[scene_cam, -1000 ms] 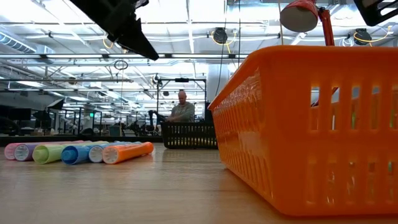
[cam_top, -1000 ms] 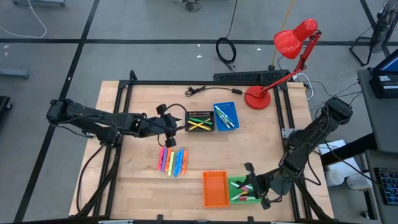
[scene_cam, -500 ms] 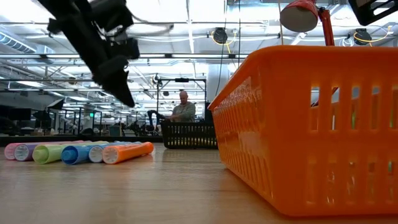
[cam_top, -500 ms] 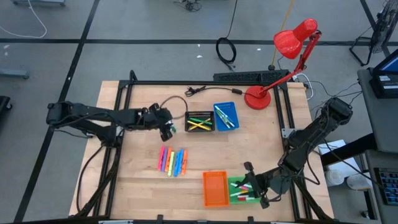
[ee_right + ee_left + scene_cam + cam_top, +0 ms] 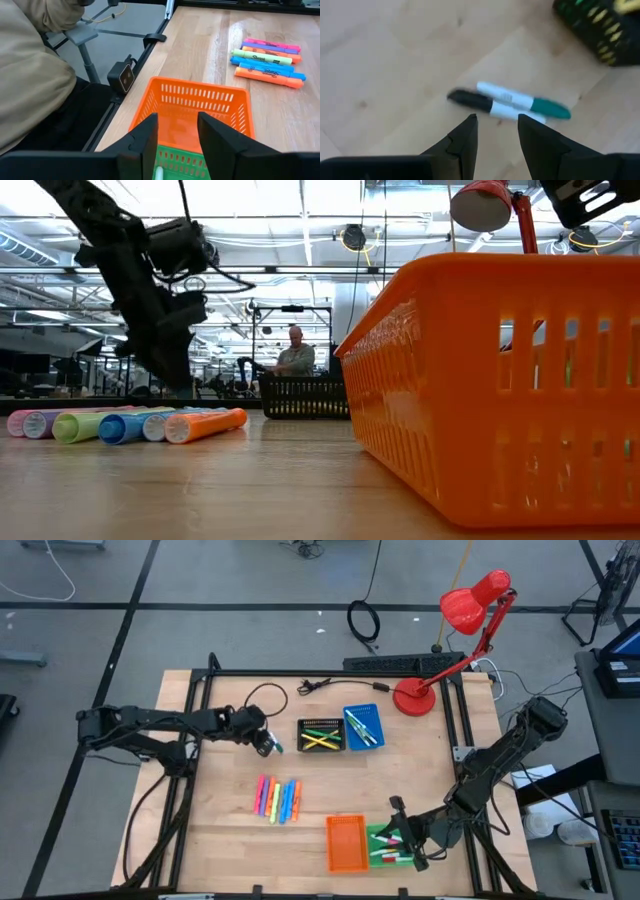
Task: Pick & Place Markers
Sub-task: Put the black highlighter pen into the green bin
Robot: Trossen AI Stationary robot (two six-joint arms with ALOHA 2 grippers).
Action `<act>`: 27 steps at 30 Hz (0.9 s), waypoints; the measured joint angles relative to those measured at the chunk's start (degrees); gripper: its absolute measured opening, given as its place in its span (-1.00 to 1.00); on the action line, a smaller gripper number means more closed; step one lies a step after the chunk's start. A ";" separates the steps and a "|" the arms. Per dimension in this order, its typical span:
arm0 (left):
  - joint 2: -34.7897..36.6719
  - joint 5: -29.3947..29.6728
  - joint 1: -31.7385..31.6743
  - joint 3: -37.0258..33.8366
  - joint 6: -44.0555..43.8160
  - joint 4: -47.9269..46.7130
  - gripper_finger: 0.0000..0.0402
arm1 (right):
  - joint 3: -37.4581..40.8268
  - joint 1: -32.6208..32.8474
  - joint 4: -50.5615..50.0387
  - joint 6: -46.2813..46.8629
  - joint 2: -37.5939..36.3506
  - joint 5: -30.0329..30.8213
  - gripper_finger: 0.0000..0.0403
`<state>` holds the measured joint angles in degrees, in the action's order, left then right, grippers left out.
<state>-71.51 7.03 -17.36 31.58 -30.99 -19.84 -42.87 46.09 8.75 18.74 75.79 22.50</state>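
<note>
1. My left gripper [image 5: 495, 131]: fingers spread, nothing between them; it hangs over bare table just beside the black tray [image 5: 321, 735].
2. Two markers on the wood just ahead of those fingers: a black-capped one [image 5: 470, 100] and a green-capped one [image 5: 524, 101], lying side by side; their long axes run across the finger gap, so I judge the wrist must turn before a pinch.
3. My right gripper [image 5: 177, 131]: fingers spread, empty, above the green tray [image 5: 391, 846] beside the orange tray [image 5: 345, 842]; well apart from those markers, so the left arm is nearer.
4. Row of highlighters [image 5: 277, 799]: mid-table, unheld.
</note>
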 joint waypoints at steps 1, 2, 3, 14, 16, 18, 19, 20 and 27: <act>-0.50 -0.39 0.01 -0.12 -0.52 -0.23 -0.28 | 0.00 0.00 -0.02 0.02 0.00 0.00 -0.38; -1.32 -0.83 0.01 -0.09 -0.87 0.23 -0.28 | 0.01 0.00 -0.02 0.02 0.00 0.00 -0.38; -2.40 -1.09 0.01 -0.01 -1.02 0.93 -0.28 | 0.02 0.00 0.00 0.01 0.00 -0.01 -0.39; -12.42 -2.44 -3.83 3.52 -1.98 0.10 -0.28 | 0.02 0.00 -0.02 0.04 -0.02 -0.02 -0.40; -12.53 -2.51 -4.07 4.55 -1.42 -2.87 -0.28 | 0.02 0.02 -0.08 0.05 -0.02 -0.03 -0.39; -12.20 -0.62 -4.58 5.37 -1.29 -5.95 -0.28 | 0.02 0.02 -0.04 0.05 -0.02 -0.04 -0.39; -12.00 1.02 -4.96 5.57 -1.59 -6.76 -0.28 | 0.02 0.02 -0.07 0.05 -0.02 -0.04 -0.39; -11.93 2.91 -5.17 5.81 -2.23 -7.29 -0.28 | 0.07 0.02 0.01 0.05 -0.02 -0.04 -0.39; -11.97 9.52 -6.87 6.49 -4.70 -3.54 -0.28 | 1.48 0.02 1.19 0.09 -0.02 0.04 -0.41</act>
<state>-83.48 16.55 -24.22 38.07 -35.70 -23.38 -41.39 46.11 9.94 18.83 75.77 22.55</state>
